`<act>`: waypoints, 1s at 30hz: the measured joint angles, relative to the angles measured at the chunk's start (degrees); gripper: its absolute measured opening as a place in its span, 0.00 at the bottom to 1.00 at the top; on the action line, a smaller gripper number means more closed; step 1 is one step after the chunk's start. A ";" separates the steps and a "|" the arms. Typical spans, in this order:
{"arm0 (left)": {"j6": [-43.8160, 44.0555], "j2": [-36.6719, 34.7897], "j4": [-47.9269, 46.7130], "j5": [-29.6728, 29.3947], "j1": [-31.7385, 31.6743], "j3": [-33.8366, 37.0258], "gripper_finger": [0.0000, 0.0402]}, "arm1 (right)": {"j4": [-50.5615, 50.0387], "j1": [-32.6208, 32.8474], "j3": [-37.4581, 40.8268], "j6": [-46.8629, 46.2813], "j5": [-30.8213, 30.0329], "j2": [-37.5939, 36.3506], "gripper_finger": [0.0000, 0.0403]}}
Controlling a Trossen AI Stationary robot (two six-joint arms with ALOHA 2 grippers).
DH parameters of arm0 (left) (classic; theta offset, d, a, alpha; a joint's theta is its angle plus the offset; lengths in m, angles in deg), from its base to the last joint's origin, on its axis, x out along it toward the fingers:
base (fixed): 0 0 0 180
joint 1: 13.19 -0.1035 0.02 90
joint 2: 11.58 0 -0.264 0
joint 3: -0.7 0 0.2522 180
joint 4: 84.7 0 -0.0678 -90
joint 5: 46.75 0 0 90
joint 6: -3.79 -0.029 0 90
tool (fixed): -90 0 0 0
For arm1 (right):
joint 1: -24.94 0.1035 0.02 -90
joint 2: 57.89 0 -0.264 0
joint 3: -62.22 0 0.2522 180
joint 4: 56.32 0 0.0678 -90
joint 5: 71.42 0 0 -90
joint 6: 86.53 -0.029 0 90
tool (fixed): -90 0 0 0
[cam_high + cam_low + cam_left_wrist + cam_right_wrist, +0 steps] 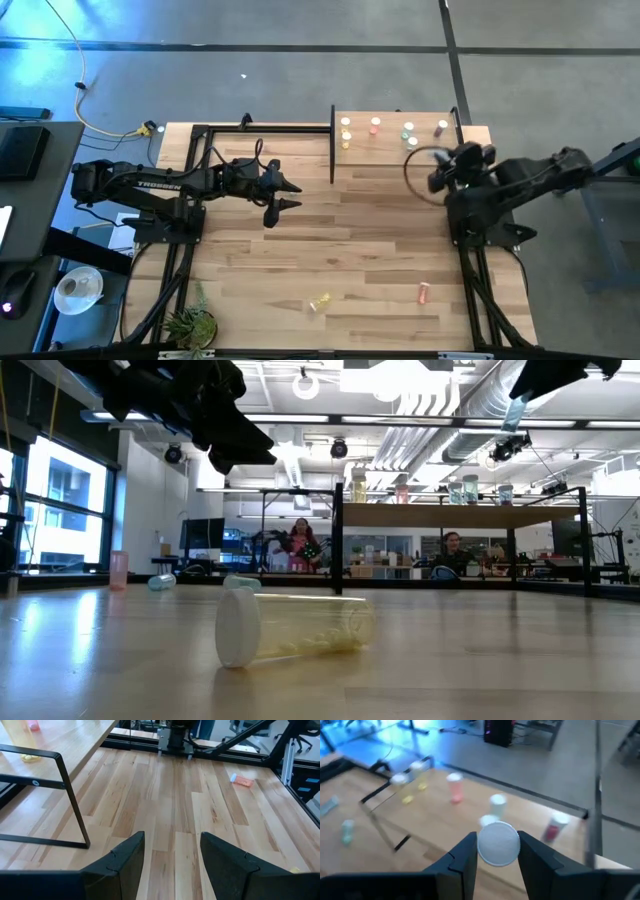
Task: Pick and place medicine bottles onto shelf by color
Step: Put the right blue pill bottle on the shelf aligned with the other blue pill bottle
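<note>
From above, the right gripper sits over the right end of the shelf, where bottles already stand in a row: yellow, pink, teal and a purplish one. The left gripper hangs over the table with its fingers apart and nothing between them. A yellow bottle and a pink bottle still lie near the front edge. "TROSSEN" on the left arm is the only writing I can read. At table level, that yellow bottle lies on its side, so I'd guess it rolls if nudged. The left wrist view shows the shelf corner and a pink bottle past open fingers. In the right wrist view, the fingers pinch a white-capped bottle right above the standing ones, so a sloppy drop could topple neighbors or land in the wrong color group.
</note>
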 joint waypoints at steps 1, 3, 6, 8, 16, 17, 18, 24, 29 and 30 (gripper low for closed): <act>0.00 0.00 -0.01 0.00 -0.01 0.00 0.46 | 0.03 -1.41 0.00 0.64 -0.14 -1.15 0.28; -0.02 0.00 0.00 -0.01 -0.01 0.00 0.46 | 0.51 -4.22 0.00 2.71 -0.12 -3.17 0.28; 0.11 0.00 0.00 0.00 0.00 0.00 0.46 | 3.20 -8.12 0.00 7.37 0.15 -5.35 0.28; 0.08 0.00 0.00 0.00 0.00 0.00 0.46 | 6.26 -10.59 -0.11 12.30 1.47 -6.18 0.28; 1.49 0.00 0.00 0.00 -0.02 0.00 0.46 | 13.10 -20.61 -6.24 29.64 9.55 -4.32 0.28; 1.53 0.00 -0.02 0.00 -0.02 0.00 0.46 | 12.97 -21.90 -6.90 30.43 10.56 -4.01 0.28; 1.81 0.00 0.00 0.00 -0.02 0.00 0.46 | 12.82 -23.16 -7.35 30.97 11.65 -3.68 0.28; 2.95 0.00 0.00 0.03 0.00 0.00 0.46 | 12.55 -31.85 -8.04 32.93 20.63 -1.55 0.28; 2.97 0.00 0.00 0.03 0.00 0.00 0.46 | 10.66 -39.28 -8.04 32.26 25.81 1.32 0.28; 2.97 0.00 0.00 0.03 -0.01 0.00 0.46 | 10.30 -40.75 -8.04 31.91 26.85 2.10 0.28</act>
